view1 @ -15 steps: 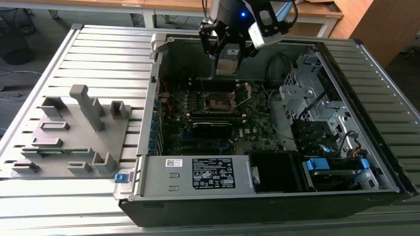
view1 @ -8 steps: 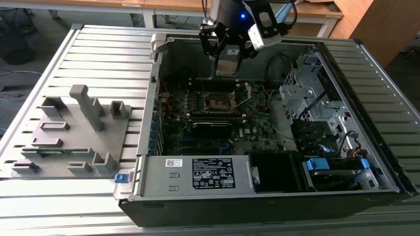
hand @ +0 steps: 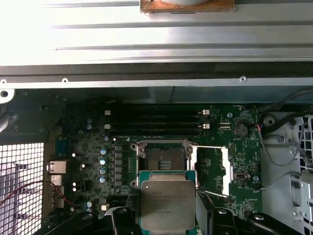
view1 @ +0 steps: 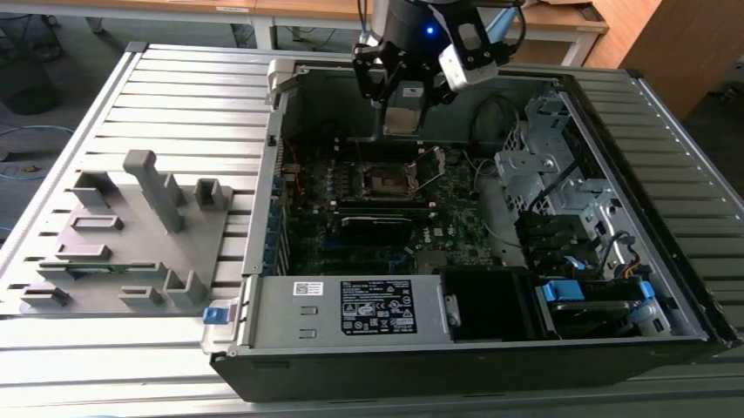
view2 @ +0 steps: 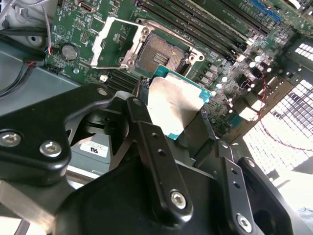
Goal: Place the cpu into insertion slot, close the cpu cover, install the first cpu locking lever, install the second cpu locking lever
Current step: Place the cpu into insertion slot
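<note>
My gripper [view1: 403, 122] hangs over the far part of the open computer case, shut on the cpu [hand: 167, 203], a flat square chip with a dull silver top and green edge. In both wrist views the black fingers [view2: 145, 129] clamp two opposite sides of the cpu [view2: 177, 104]. The insertion slot [hand: 162, 159] lies bare on the green motherboard, its dark centre exposed, with the cpu held above it and slightly off to one side. The cpu cover [hand: 211, 169] is swung open beside the insertion slot [view2: 159, 54]. A thin locking lever [hand: 208, 147] runs along the cover's edge.
Long black memory slots [hand: 154, 122] lie beside the socket. The case's metal wall [hand: 156, 81] rises close behind them. A drive cage [view1: 558, 187] with cables fills the exterior view's right; a power supply [view1: 348, 309] sits at the front. A grey fixture plate [view1: 128, 235] lies outside the case.
</note>
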Robot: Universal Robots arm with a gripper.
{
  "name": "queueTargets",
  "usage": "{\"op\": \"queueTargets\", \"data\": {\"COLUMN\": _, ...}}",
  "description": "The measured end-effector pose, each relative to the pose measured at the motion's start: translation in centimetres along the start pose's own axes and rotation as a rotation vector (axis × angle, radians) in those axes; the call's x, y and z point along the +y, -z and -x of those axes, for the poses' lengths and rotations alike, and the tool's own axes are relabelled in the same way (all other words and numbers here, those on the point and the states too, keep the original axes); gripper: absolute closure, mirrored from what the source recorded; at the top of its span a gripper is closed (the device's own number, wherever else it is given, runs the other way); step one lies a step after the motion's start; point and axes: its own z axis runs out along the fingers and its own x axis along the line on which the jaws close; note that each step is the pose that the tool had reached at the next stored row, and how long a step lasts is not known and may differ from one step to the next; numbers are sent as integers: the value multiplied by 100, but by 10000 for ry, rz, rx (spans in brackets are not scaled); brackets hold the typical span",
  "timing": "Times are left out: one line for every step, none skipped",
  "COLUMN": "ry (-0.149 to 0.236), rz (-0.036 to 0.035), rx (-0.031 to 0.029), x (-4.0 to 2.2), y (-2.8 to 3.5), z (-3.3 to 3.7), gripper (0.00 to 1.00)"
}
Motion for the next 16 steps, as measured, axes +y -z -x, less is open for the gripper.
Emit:
{"op": "queueTargets", "data": {"ry": 0, "rz": 0, "rx": 0, "x": -1, "y": -10, "z": 0, "gripper": 46}}
{"op": "queueTargets", "data": {"ry": 0, "rz": -2, "rx": -1, "x": -2, "y": -20, "z": -1, "gripper": 46}}
{"op": "queueTargets", "data": {"ry": 0, "rz": -1, "rx": -2, "x": -3, "y": -33, "z": -2, "gripper": 46}}
{"op": "queueTargets", "data": {"ry": 0, "rz": -2, "rx": -3, "x": -4, "y": -45, "z": -3, "gripper": 46}}
{"op": "queueTargets", "data": {"ry": 0, "rz": -1, "rx": -4, "x": -5, "y": -57, "z": -3, "gripper": 46}}
{"op": "queueTargets", "data": {"ry": 1, "rz": -1, "rx": -5, "x": -6, "y": -66, "z": -4, "gripper": 46}}
{"op": "queueTargets", "data": {"ry": 1, "rz": -1, "rx": -5, "x": -7, "y": -72, "z": -4, "gripper": 46}}
{"op": "queueTargets", "data": {"ry": 1, "rz": -1, "rx": -5, "x": -7, "y": -77, "z": -4, "gripper": 46}}
{"op": "queueTargets", "data": {"ry": 0, "rz": 0, "rx": -5, "x": -8, "y": -84, "z": -4, "gripper": 46}}
{"op": "queueTargets", "data": {"ry": 0, "rz": -1, "rx": -5, "x": -9, "y": -92, "z": -4, "gripper": 46}}
{"op": "queueTargets", "data": {"ry": 0, "rz": -1, "rx": -6, "x": -9, "y": -100, "z": -5, "gripper": 46}}
{"op": "queueTargets", "data": {"ry": 0, "rz": 0, "rx": -6, "x": -10, "y": -106, "z": -5, "gripper": 46}}
{"op": "queueTargets", "data": {"ry": 0, "rz": -1, "rx": -6, "x": -10, "y": -111, "z": -6, "gripper": 46}}
{"op": "queueTargets", "data": {"ry": 0, "rz": -2, "rx": -6, "x": -11, "y": -115, "z": -7, "gripper": 46}}
{"op": "queueTargets", "data": {"ry": 0, "rz": -1, "rx": -7, "x": -11, "y": -120, "z": -8, "gripper": 46}}
{"op": "queueTargets", "data": {"ry": 0, "rz": 0, "rx": -9, "x": -12, "y": -126, "z": -10, "gripper": 46}}
